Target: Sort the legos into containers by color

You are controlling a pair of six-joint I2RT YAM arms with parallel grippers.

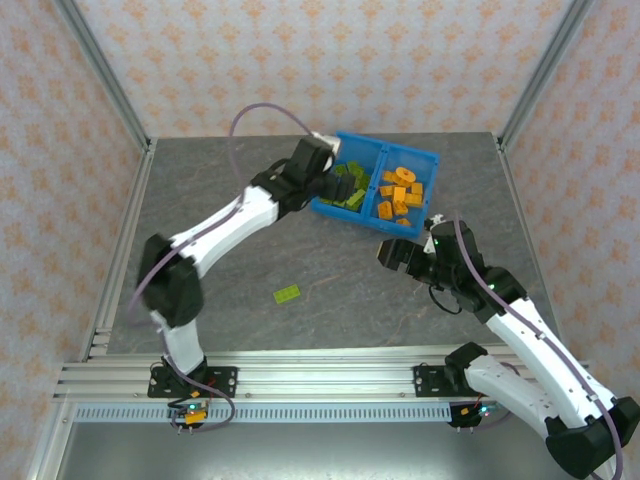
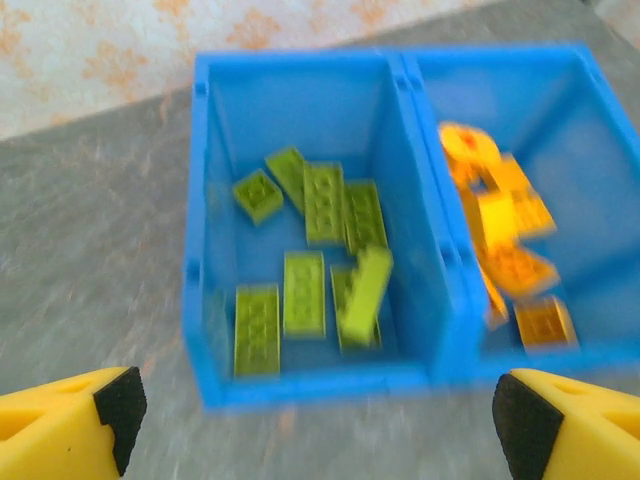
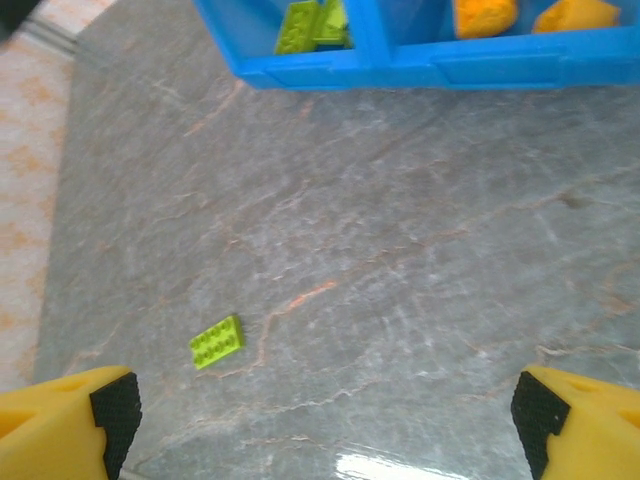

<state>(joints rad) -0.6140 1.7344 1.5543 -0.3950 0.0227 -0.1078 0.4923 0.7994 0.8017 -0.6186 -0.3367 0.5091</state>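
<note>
Left gripper (image 1: 330,165) (image 2: 320,420) hovers over the bin (image 1: 425,160), above its left compartment (image 2: 300,110). Jaws wide apart, nothing between them.

Right gripper (image 1: 392,255) (image 3: 325,420) hangs over the table (image 1: 220,200) just near of the bin, also wide open and empty.

Green legos (image 2: 325,200) lie in the left compartment, orange legos (image 1: 400,192) in the right compartment (image 2: 590,130). No mixing that I can see.

One stray green plate (image 1: 287,293) (image 3: 216,341) lies flat on the table, well apart from the bin, to its near left.

Judgement: the sort is nearly done and the plate is the step in hand.
- Raise the left gripper clear of the bin wall before swinging
- Come straight down over the plate, jaws across its short side
- It is thin: bring fingertips down to the tabletop, close gently
- Release low over the left compartment to avoid bounce
</note>
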